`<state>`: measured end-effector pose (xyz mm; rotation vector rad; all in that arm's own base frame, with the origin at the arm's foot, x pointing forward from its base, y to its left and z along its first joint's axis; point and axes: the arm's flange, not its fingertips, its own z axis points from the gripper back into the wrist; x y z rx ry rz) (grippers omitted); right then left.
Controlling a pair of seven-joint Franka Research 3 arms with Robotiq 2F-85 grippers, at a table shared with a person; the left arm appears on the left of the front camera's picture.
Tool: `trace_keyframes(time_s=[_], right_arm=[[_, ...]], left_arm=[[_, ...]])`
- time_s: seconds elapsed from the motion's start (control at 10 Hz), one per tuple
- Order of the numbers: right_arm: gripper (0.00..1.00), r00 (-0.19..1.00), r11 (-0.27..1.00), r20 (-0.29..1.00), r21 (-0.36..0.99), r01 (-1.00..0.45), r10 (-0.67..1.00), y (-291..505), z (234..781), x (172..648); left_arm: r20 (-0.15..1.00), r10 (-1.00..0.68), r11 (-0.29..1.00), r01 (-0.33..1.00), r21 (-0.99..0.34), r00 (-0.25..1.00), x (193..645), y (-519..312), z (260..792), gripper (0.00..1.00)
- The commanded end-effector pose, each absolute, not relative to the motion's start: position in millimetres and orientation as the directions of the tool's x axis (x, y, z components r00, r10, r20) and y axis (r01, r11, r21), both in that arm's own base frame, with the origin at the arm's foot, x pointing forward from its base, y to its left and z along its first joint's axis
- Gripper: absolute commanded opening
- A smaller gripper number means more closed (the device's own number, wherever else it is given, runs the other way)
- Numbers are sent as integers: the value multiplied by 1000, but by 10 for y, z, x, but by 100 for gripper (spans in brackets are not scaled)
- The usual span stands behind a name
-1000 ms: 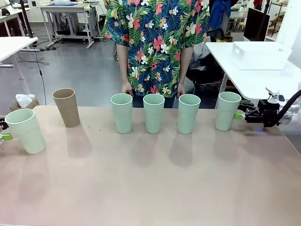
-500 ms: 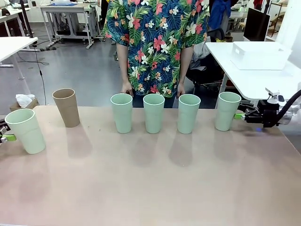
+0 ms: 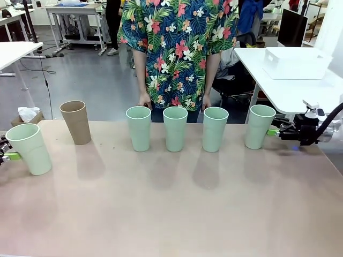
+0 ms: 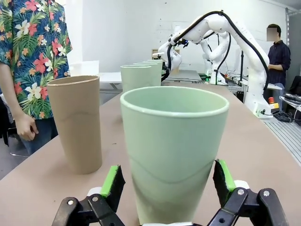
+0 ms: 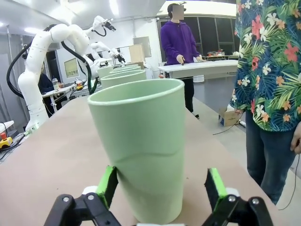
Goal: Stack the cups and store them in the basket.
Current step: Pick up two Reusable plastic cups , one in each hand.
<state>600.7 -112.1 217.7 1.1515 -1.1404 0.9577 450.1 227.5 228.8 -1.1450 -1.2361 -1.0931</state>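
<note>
Six cups stand in a row across the table: a mint cup [image 3: 29, 149] at far left, a tan-brown cup [image 3: 76, 122], then mint cups [image 3: 139, 128], [image 3: 175, 128], [image 3: 215, 128] and a far-right mint cup [image 3: 259, 126]. My left gripper [image 3: 8, 156] is open with its pads either side of the far-left cup [image 4: 171, 155], low on its wall. Likewise, my right gripper [image 3: 270, 130] straddles the far-right cup [image 5: 143, 150], open, with a gap beside one pad. The white basket [image 3: 296, 63] sits on a side table at the back right.
A person in a flowered shirt stands at the far edge, hands [image 3: 144, 100] resting just behind the middle cups. The tan-brown cup [image 4: 77, 125] stands close beside the left cup. The table's front half is bare.
My left gripper has slid slightly right, further around the far-left cup. The right gripper and the cups have hardly moved.
</note>
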Motion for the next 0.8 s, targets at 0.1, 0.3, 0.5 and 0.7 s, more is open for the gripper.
trace_keyframes(time_s=[0.1, 0.3, 0.5, 0.7], right_arm=[[100, 189, 177, 982, 189, -966, -20, -1003, 2266, 5939], [100, 193, 174, 981, 193, -966, -21, -956, 2275, 5933], [100, 201, 163, 980, 200, -966, -15, -883, 2268, 5926], [100, 199, 152, 980, 197, -968, -5, -773, 2248, 5922]], left_arm=[[1000, 1, 107, 994, -6, 5, 4385, 2101, 2267, 100], [1000, -2, 106, 994, -14, 14, 4388, 2046, 2243, 100], [1000, 6, 105, 994, -22, 21, 4386, 2015, 2222, 100], [1000, 14, 108, 994, -25, 24, 4390, 1983, 2216, 100]])
